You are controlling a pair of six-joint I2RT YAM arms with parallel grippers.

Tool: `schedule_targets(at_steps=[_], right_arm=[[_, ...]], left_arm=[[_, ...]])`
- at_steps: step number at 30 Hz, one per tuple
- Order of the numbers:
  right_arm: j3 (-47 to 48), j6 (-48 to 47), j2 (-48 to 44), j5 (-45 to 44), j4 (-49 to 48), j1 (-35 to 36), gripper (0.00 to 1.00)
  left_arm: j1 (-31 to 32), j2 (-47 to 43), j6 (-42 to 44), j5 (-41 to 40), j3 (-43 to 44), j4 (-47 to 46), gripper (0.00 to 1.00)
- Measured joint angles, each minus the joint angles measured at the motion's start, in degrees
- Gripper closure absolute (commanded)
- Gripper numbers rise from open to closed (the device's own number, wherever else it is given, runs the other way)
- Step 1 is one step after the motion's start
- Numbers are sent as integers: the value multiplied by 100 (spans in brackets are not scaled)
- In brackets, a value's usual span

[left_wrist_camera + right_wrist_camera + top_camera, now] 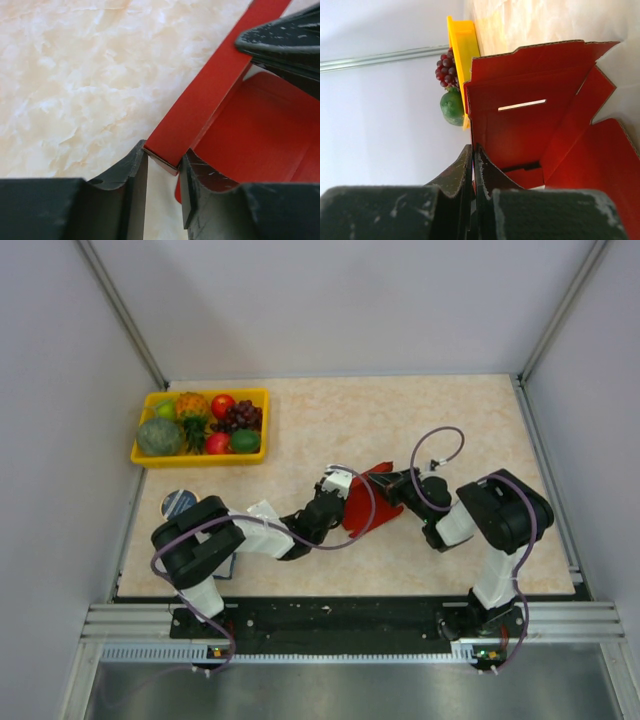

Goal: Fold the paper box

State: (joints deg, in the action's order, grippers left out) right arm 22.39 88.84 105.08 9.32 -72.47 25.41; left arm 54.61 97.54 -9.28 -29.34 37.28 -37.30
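Marbled beige table [450, 420], grey walls [350, 300], paper box [366, 502]

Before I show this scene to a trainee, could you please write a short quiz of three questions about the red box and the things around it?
1. True or false: the paper box lies inside the yellow tray.
2. In the right wrist view, what shows next to the yellow tray? A) a banana B) grapes and a green fruit C) a blue cup
3. Fill in: in one wrist view, the end of a red wall of the paper box sits between the fingers of the ___ hand.

Key: 1 false, it is apart from the tray, near the middle of the table; 2 B; 3 the left hand.
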Motion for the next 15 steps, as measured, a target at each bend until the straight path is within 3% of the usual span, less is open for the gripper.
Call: schedule_targets(at_steps=[4,7,9,15], right_arm=[[-28,33,0,-48,-37,9,100],[-28,39,0,-76,-37,11,100],[-28,44,-2,-87,-37,26,100],[-107,101,-125,-221,42,267,100]], left_arm=[[28,155,46,-358,96,-83,77],[46,313,103,-634,149,-251,87],[46,428,142,-868,203,-352,99],[116,1051,232,-2046,601,-612,100]])
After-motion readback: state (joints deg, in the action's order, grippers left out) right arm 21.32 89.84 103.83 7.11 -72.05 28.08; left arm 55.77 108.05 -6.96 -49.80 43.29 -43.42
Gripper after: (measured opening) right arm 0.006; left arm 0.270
